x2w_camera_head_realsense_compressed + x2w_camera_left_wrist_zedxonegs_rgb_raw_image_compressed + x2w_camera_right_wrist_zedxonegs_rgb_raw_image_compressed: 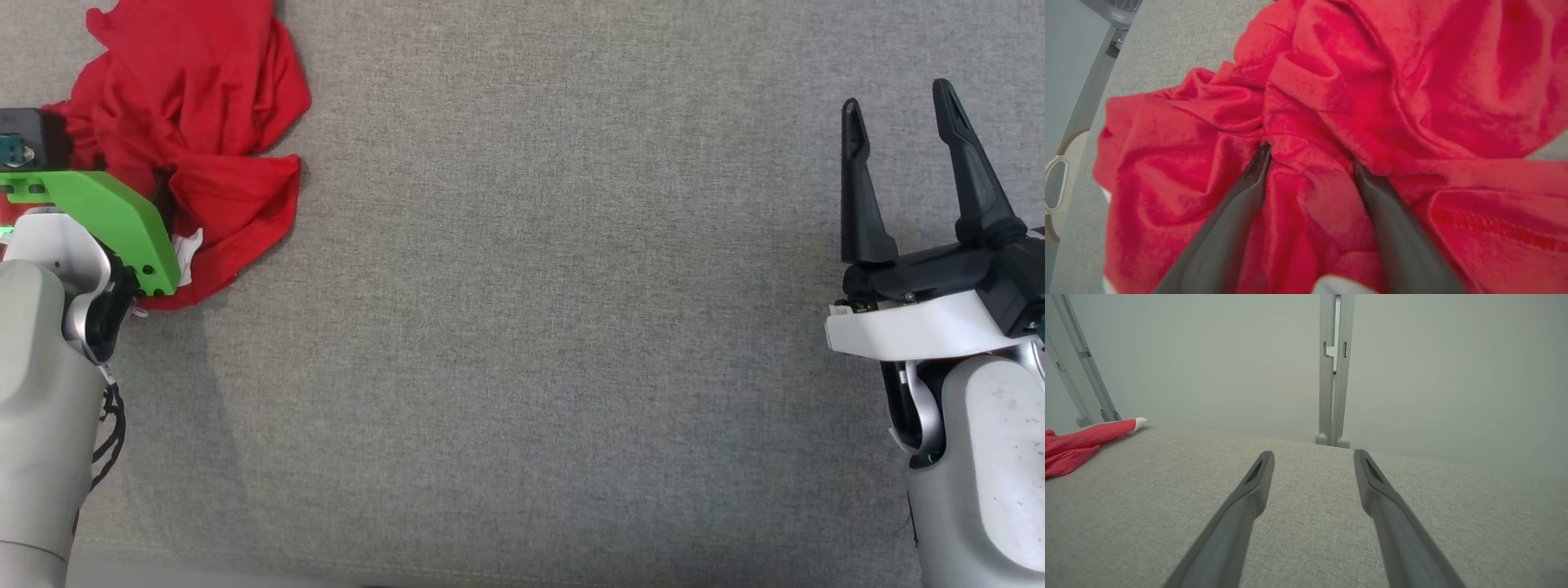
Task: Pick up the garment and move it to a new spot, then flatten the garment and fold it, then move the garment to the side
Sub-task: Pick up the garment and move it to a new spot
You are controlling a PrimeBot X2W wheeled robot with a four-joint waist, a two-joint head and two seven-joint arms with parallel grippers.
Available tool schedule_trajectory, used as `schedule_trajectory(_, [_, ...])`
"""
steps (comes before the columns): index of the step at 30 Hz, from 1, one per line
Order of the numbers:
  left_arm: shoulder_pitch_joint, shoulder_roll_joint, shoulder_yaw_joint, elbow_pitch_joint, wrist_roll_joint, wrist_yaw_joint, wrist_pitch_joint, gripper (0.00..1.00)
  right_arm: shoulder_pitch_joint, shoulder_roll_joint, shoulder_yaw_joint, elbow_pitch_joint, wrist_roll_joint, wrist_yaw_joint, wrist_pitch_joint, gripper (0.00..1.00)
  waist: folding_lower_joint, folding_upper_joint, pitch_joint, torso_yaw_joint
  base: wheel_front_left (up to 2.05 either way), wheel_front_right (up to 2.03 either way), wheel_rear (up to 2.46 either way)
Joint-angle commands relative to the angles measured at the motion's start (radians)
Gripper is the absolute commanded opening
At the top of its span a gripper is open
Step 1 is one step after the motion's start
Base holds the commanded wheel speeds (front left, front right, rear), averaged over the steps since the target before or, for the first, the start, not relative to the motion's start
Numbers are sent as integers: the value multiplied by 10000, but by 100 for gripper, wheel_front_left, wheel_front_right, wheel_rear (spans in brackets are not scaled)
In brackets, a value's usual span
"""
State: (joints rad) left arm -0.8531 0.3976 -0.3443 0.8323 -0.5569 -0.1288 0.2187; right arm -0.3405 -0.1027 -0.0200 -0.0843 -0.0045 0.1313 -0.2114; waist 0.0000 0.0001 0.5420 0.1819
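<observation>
Garment [196,122]: red, crumpled in a heap, with my left gripper [1311,157] sunk into it, jaws wide apart and a ridge of cloth standing between them, not yet pinched.
Right gripper [897,94] hangs over the bare grey surface [531,367], jaws spread and empty, well apart from the heap. Risk noted: the folds between the left jaws are layered, so closing may catch one thin layer that slips, or several at once, lifting a tangled bundle that I judge hard to flatten afterwards.
</observation>
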Motion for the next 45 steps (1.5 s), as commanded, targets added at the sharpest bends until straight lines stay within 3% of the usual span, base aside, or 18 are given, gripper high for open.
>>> schedule_trajectory(1, [230, -121, -294, 253, -160, -24, 151, 0, -4, 31, -20, 49, -67, -11, -24, 100, 0, -1, -76, 16, 0, 0, 0])
schedule_trajectory(8, [49, 302, -427, 114, -542, -2, -1193, 0, 62, 99, 57, 278, -19, -11, -131, 100, 0, -1, -591, 78, 0, 0, 0])
schedule_trajectory(17, [408, 11, -427, -911, -1097, -1, -2653, 0, 382, 259, 13, 830, 170, -11, -310, 100, 0, -1, -1981, 174, 0, 0, 0])
schedule_trajectory(23, [872, -329, -604, -2275, -1042, 350, -2790, 0, 542, 395, 120, 1019, 303, -11, -357, 100, 0, -1, -2581, -6, 0, 0, 0])
schedule_trajectory(34, [1583, -1414, -1371, -5257, -863, 1296, -2222, 0, 627, 499, 169, 1184, 496, -11, -480, 100, 0, -1, -2900, -1108, 0, 0, 0])
schedule_trajectory(45, [839, -2967, -1997, -5672, -424, 2416, -2514, 0, 564, 518, 251, 1196, 955, -11, -539, 100, 0, -1, -2641, -2797, 0, 0, 0])
